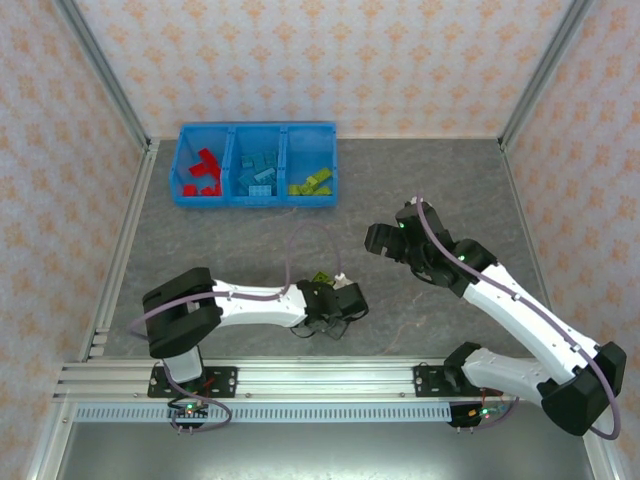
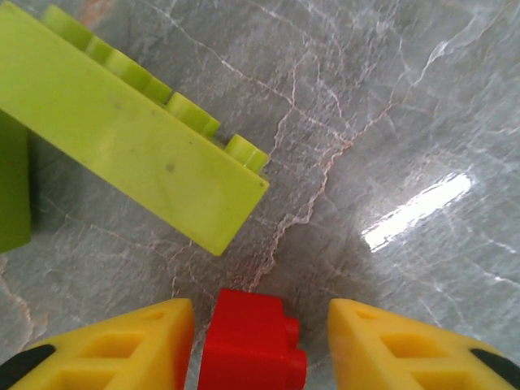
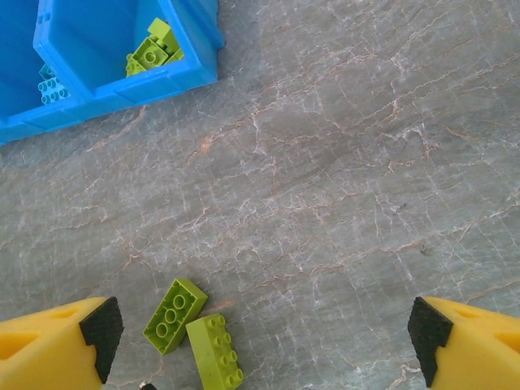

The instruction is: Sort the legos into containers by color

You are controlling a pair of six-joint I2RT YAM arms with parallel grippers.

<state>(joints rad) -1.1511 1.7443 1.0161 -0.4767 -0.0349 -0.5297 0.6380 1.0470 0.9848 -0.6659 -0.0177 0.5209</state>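
A small red lego (image 2: 248, 345) lies on the grey table between the yellow fingers of my left gripper (image 2: 260, 341). The left finger is close to it and the right finger stands a little apart. A long lime green lego (image 2: 138, 138) lies just ahead, with another green piece (image 2: 12, 187) at the left edge. From above, my left gripper (image 1: 335, 305) is low at the table's near middle beside the green legos (image 1: 322, 278). My right gripper (image 1: 383, 243) hangs wide open and holds nothing. The containers (image 1: 258, 128) hold red (image 1: 203, 172), light blue (image 1: 258, 175) and green legos (image 1: 312, 182).
In the right wrist view my right gripper (image 3: 264, 337) looks down on two green bricks (image 3: 175, 315) (image 3: 215, 353) at the lower left. The blue tray's corner (image 3: 122, 89) sits at the upper left. Metal frame rails line the table's sides.
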